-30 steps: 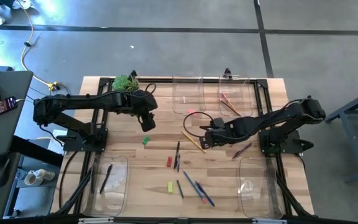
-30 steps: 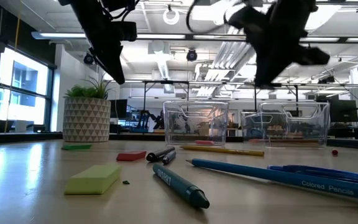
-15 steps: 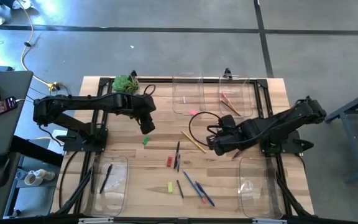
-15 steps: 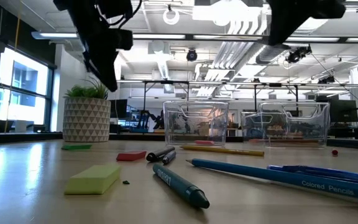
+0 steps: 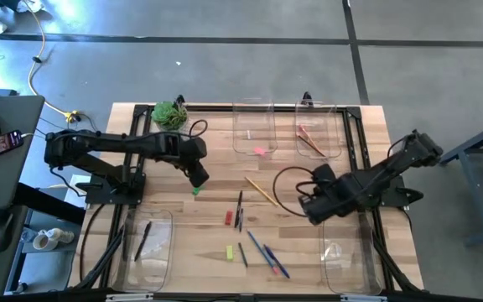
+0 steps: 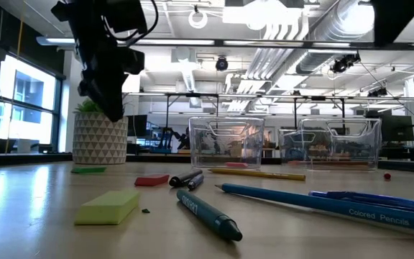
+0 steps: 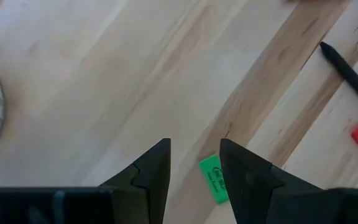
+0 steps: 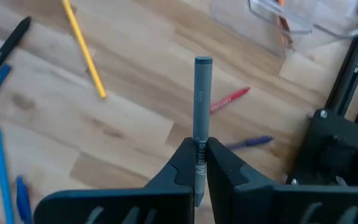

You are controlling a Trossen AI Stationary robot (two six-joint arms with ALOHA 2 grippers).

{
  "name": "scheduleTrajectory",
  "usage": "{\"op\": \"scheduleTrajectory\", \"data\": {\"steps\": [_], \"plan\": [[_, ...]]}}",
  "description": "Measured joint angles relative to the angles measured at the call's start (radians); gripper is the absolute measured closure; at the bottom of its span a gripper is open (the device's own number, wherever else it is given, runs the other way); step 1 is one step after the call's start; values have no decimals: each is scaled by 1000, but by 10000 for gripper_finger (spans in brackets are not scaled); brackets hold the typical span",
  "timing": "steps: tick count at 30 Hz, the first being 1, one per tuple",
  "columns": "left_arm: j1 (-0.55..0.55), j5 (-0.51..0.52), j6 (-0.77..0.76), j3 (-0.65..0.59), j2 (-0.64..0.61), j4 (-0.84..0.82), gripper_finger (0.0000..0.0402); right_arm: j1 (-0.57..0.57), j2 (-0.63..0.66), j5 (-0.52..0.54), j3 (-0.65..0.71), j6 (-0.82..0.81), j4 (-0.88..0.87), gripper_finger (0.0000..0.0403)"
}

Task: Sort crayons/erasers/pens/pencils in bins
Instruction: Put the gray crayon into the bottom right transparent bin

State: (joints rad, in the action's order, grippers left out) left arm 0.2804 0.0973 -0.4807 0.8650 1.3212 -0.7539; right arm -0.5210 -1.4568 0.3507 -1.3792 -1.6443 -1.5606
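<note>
High view: the left tool [image 5: 198, 178] hangs near the surface's [image 5: 183, 243] middle, just above a green eraser [image 5: 196, 190]. The right tool [image 5: 311, 209] sits toward the right edge, beside the near-right bin [image 5: 345, 252]. A yellow pencil [image 5: 261, 190] lies mid-surface.

Low view: a yellow-green eraser [image 6: 108, 206] and a red eraser [image 6: 152, 180] lie near the front.

Left wrist view: fingers [image 7: 157, 168] apart over the green eraser [image 7: 214, 178].

Right wrist view: fingers [image 8: 224, 167] clamped on a grey crayon [image 8: 201, 93].
</note>
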Motion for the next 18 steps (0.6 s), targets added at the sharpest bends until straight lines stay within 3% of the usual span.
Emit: {"op": "scheduleTrajectory", "data": {"steps": [18], "plan": [[-106,82,-254,-3,8,-5,275,-376,72,-75,107,-369,-2,402]]}}
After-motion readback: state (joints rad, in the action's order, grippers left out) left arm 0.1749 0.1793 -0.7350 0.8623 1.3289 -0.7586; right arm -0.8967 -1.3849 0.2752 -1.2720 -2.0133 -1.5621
